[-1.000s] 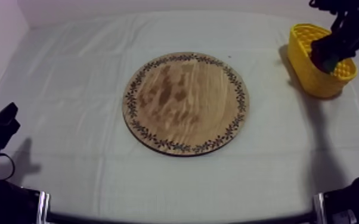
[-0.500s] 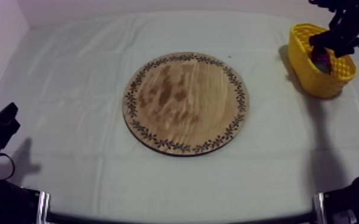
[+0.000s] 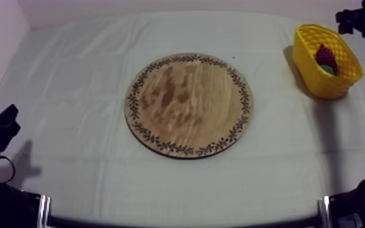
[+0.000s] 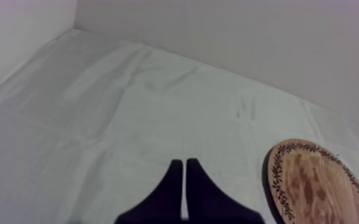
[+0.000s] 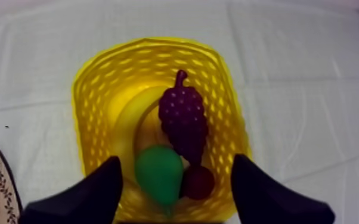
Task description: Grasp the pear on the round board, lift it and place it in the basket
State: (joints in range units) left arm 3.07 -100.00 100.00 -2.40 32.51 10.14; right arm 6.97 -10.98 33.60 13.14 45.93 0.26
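Table [image 3: 70,73]: covered with a grey-white cloth that is creased in places.
Wooden board [image 3: 188,104]: lies flat in the middle of the table. Its surface is bare inside the patterned rim. It is well apart from the basket.
Yellow basket [image 5: 92,119]: stands at the far right corner of the table. It is upright, with its opening facing up.
Pear [image 5: 159,173]: green, lying inside the yellow basket at one end, close to the basket wall.
Bunch of grapes [image 5: 185,122]: dark purple, lying along the middle of the basket on top of the banana. Its lower end touches the pear.
Banana [image 5: 135,107]: lies curved on the basket floor, partly covered by the grapes and the pear.
Small red fruit [image 5: 198,182]: touches the pear on one side and is tucked under the tip of the grapes.
Right gripper [image 5: 176,161]: raised above the basket at the far right corner. Its fingers [image 5: 98,190] are spread wide and released, with nothing gripped. The pear lies below the gap between them.
Left gripper [image 4: 183,164]: low at the near left corner of the table. Its fingers [image 4: 170,190] are pressed together into a narrow wedge with nothing between them, over bare cloth. The board edge is off to one side.
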